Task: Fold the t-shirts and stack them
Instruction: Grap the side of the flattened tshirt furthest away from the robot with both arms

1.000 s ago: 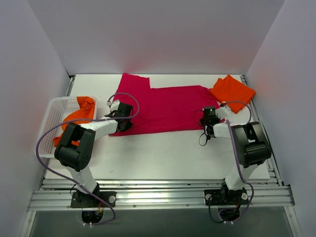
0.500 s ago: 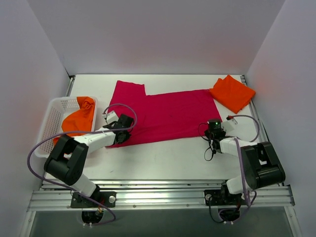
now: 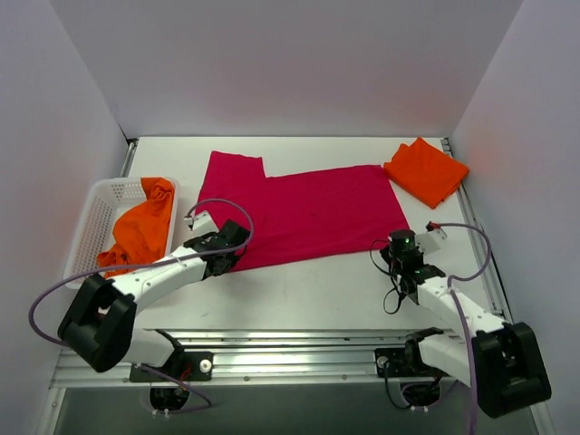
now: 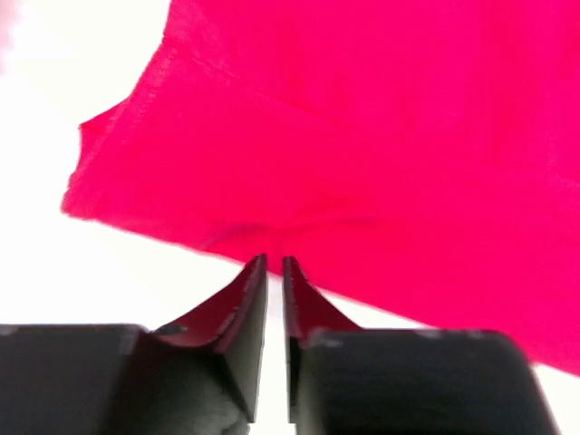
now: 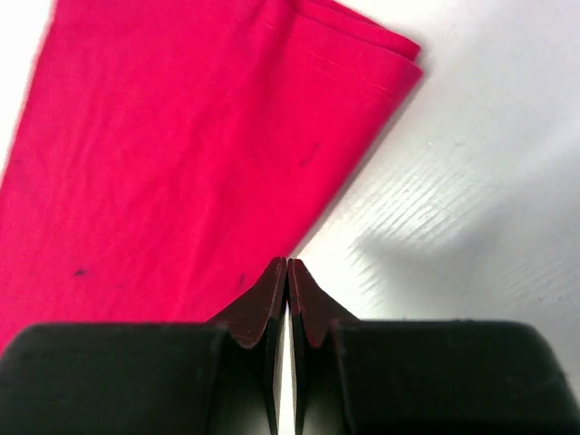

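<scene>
Table [image 3: 299,294]: white and flat, walled in by plain panels; both arms reach over it from the near edge.

1. Basket [image 3: 91,227]. White plastic mesh, at the far left of the table. It holds item 2.
2. Orange t-shirt [image 3: 140,231]. Crumpled and unfolded, heaped inside the basket, with part of it rising over the right-hand rim.
3. Left hand [image 4: 274,261]. Low over the table, just right of the basket, at the near left corner of item 4. The fingers [image 4: 237,304] are nearly together, with a thin slit of white table showing between them. Their tips meet the hem, where the cloth puckers slightly. No cloth is pinched between them.
4. Crimson t-shirt [image 3: 313,213]. Spread flat across the middle of the table, long side running left to right. A sleeve juts toward the back wall at its left end. Its right end shows a doubled, folded edge in the right wrist view.
5. Right hand [image 5: 287,263]. Low at the near right corner of item 4. The fingers are pressed together with no gap. The tips sit at the cloth's edge; whether they hold it cannot be told.
6. Folded orange t-shirt [image 3: 426,170]. A neat flat square at the back right corner of the table, just beside the right end of item 4.
</scene>
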Controlling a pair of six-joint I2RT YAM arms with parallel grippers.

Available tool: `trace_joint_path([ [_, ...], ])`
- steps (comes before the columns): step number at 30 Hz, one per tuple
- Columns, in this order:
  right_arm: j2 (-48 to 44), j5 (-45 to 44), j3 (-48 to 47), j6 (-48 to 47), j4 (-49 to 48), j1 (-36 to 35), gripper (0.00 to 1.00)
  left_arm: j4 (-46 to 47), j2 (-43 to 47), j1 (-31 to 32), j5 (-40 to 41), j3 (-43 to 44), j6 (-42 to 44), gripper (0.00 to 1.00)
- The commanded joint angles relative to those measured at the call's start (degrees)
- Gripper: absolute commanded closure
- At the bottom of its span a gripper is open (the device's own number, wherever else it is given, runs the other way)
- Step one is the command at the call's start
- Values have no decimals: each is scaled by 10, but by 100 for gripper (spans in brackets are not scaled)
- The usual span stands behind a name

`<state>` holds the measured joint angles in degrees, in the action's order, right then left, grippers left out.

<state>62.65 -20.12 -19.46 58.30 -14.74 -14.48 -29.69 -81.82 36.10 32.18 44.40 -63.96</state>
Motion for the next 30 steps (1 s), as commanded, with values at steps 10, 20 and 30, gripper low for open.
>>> trace_joint_path([
  [10,-138,-73,-184,-82,125,-29,16,122,92,-130,-119,203,274,10],
  [20,-105,-35,-150,-104,67,-34,17,171,-387,-331,-417,588,399,7],
  [30,-107,-55,-150,-123,73,-42,18,71,-690,-379,-520,995,408,11],
])
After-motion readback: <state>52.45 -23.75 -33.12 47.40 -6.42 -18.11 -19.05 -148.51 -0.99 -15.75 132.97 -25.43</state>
